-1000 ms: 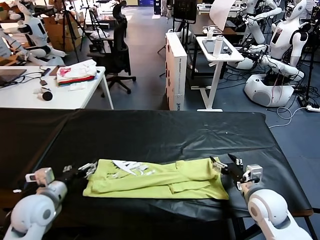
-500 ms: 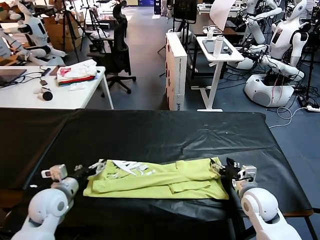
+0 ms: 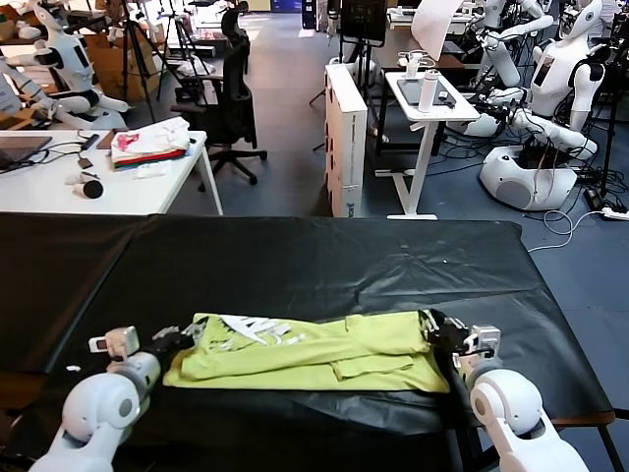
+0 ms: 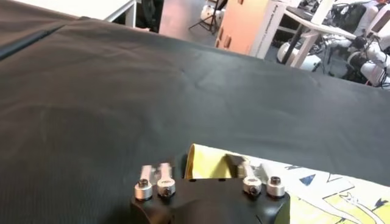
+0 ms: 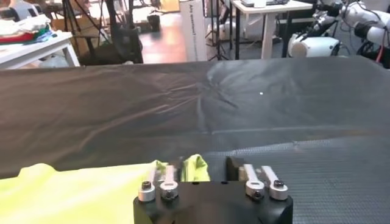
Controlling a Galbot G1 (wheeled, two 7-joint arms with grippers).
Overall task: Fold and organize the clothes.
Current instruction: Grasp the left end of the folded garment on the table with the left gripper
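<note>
The clothes are one lime-green T-shirt [image 3: 324, 356], lying as a long flat band near the front of the black-covered table [image 3: 314, 261]. Its white graphic [image 3: 254, 328] faces up toward the left end. My left gripper [image 3: 187, 336] is at the shirt's left end, shut on the corner of the T-shirt [image 4: 207, 167] between its fingers. My right gripper [image 3: 433, 330] is at the right end, shut on a bunched fold of the T-shirt [image 5: 195, 168]. In the wrist views the left gripper [image 4: 204, 165] and right gripper [image 5: 206, 165] show mostly as black bodies.
Bare black cover stretches behind the shirt, and the table's front edge runs just in front of it. Beyond it stand a white table with a fabric pile [image 3: 149, 143], an office chair [image 3: 232, 98], a white cabinet [image 3: 346, 138], a small desk [image 3: 429, 98] and other robots [image 3: 550, 98].
Both grippers have slid inward onto the two ends of the shirt and gone from open to shut on the cloth. The shirt itself has hardly shifted.
</note>
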